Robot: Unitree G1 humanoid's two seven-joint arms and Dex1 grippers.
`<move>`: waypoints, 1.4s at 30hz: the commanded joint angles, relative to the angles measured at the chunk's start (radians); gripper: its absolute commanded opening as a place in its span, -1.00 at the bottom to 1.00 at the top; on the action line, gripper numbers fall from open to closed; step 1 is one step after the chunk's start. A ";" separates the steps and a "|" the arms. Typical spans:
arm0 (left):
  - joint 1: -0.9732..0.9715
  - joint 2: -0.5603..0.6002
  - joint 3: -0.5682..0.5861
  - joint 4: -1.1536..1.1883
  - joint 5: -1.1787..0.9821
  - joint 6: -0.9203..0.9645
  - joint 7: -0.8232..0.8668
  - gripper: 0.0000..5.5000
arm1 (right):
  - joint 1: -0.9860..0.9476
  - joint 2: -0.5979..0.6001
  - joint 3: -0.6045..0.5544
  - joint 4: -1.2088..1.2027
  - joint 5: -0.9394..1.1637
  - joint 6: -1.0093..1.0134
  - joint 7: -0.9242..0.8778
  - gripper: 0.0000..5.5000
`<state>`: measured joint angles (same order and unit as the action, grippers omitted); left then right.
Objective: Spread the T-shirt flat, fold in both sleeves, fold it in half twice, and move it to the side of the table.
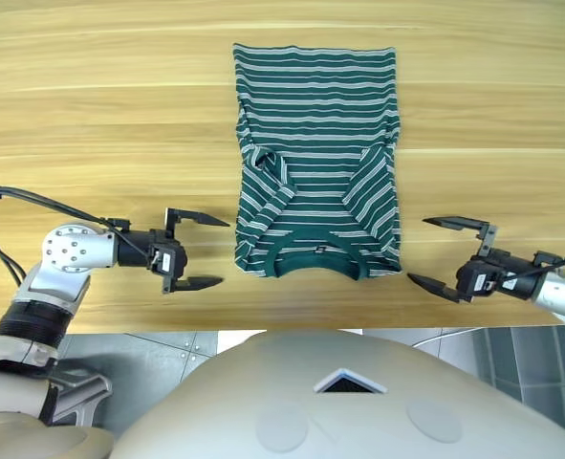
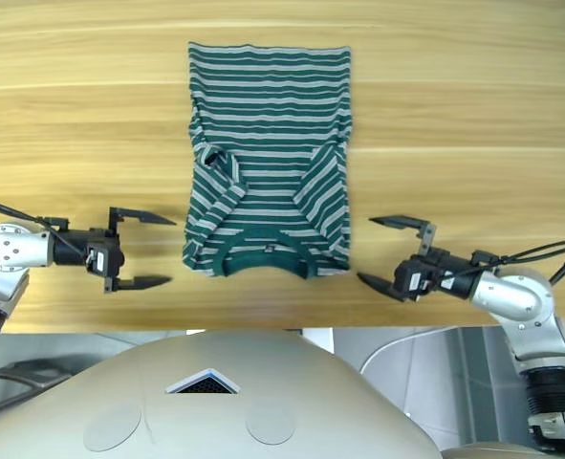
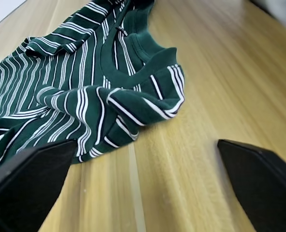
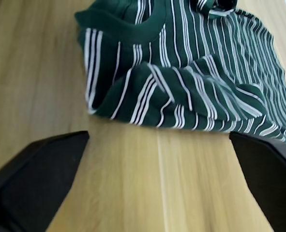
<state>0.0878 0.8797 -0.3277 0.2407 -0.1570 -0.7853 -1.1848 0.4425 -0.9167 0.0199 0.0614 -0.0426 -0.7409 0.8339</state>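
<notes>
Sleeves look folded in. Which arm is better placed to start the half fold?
Nearly even: left gripper and right gripper are both open, flanking the T-shirt at its collar end. Slight edge to right, since its near fingertip sits marginally closer to the shirt's corner.

Light-wood plank table (image 1: pixel 100 115), grain running side to side. Grey tiled floor (image 1: pixel 511 359) w/ pale grout lines beyond its near edge.

The T-shirt (image 3: pixel 80 92) runs past the edge in both wrist views, its folded-in sleeves (image 1: pixel 366 191) covering the chest.
</notes>
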 commanded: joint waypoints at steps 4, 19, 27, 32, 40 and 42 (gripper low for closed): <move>-0.022 -0.057 -0.022 0.038 0.099 -0.024 0.049 0.89 | -0.003 0.003 0.101 0.007 -0.091 0.049 0.009 0.96; -0.070 -0.108 -0.077 0.108 0.167 -0.062 0.105 0.06 | -0.016 -0.009 0.170 0.014 -0.099 0.054 -0.015 0.33; -0.067 -0.105 -0.101 0.096 0.148 -0.056 0.091 -0.39 | -0.044 0.003 0.198 0.021 -0.101 0.079 -0.031 -0.18; -0.065 -0.098 -0.106 0.084 0.128 -0.047 0.084 -0.48 | -0.067 0.012 0.213 0.034 -0.105 0.094 -0.043 -0.50; -0.072 -0.101 -0.102 0.063 0.110 -0.032 0.083 -0.48 | -0.075 0.008 0.222 0.039 -0.092 0.095 -0.043 -0.99; -0.077 -0.103 -0.101 0.056 0.095 -0.028 0.076 -0.48 | -0.073 0.004 0.221 0.033 -0.082 0.090 -0.039 -1.00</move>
<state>0.0116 0.7684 -0.4224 0.3056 -0.0581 -0.8267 -1.0876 0.3523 -0.8924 0.2268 0.0681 -0.0832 -0.7001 0.7698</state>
